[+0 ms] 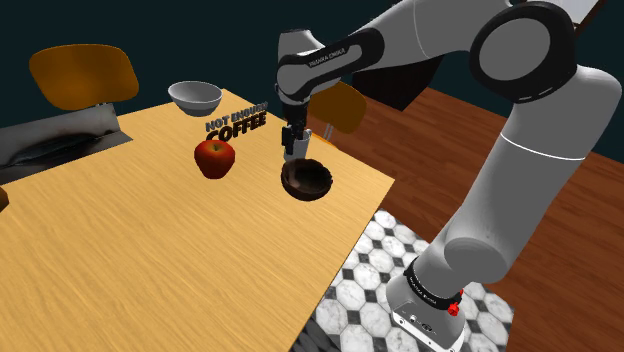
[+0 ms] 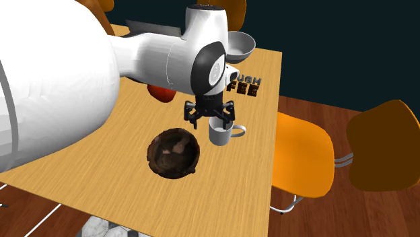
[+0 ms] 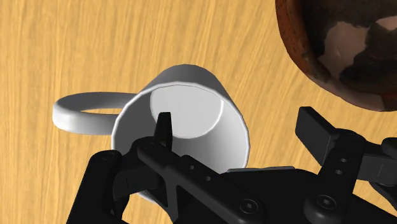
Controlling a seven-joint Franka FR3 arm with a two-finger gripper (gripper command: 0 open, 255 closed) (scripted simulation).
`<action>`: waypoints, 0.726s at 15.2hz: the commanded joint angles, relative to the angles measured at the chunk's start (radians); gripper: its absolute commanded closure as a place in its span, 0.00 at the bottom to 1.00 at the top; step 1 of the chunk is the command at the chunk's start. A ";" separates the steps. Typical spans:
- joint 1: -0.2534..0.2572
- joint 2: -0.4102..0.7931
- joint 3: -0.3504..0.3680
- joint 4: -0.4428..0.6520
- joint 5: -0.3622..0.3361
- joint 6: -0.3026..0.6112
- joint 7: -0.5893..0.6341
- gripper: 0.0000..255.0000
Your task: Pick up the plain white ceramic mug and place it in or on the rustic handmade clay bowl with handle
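Note:
The white mug (image 3: 191,105) stands upright on the wooden table (image 1: 150,250), its handle (image 3: 79,114) pointing away from the dark brown clay bowl (image 3: 343,44). My black gripper (image 3: 240,124) is open and low over the mug. One fingertip (image 3: 165,124) reaches inside the cup. The other finger (image 3: 315,124) is outside the wall on the bowl's side, with a gap to it. In the second exterior view the gripper (image 2: 210,121) hangs over the mug (image 2: 222,134), just beside the bowl (image 2: 173,153). The shoulder view shows the gripper (image 1: 293,150) right behind the bowl (image 1: 307,180).
A red apple (image 1: 214,157), a pale bowl (image 1: 195,97) and dark "COFFEE" lettering (image 1: 238,123) sit farther back on the table. Orange chairs (image 2: 303,161) stand close to the table edge near the mug. Tiled floor (image 1: 370,280) lies below the table's near edge.

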 commanded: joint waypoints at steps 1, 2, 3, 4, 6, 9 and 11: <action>0.000 0.001 0.000 -0.002 0.000 0.003 0.000 0.00; 0.000 0.001 0.000 -0.002 0.000 0.003 0.000 0.00; 0.000 0.001 0.000 -0.002 0.000 0.003 0.000 0.00; 0.000 0.001 0.000 -0.002 0.000 0.003 0.000 0.00; 0.000 0.001 0.000 -0.001 0.000 0.003 0.000 1.00; 0.000 0.001 0.000 -0.001 0.000 0.003 0.000 1.00; 0.000 0.001 0.000 -0.001 0.000 0.003 0.000 1.00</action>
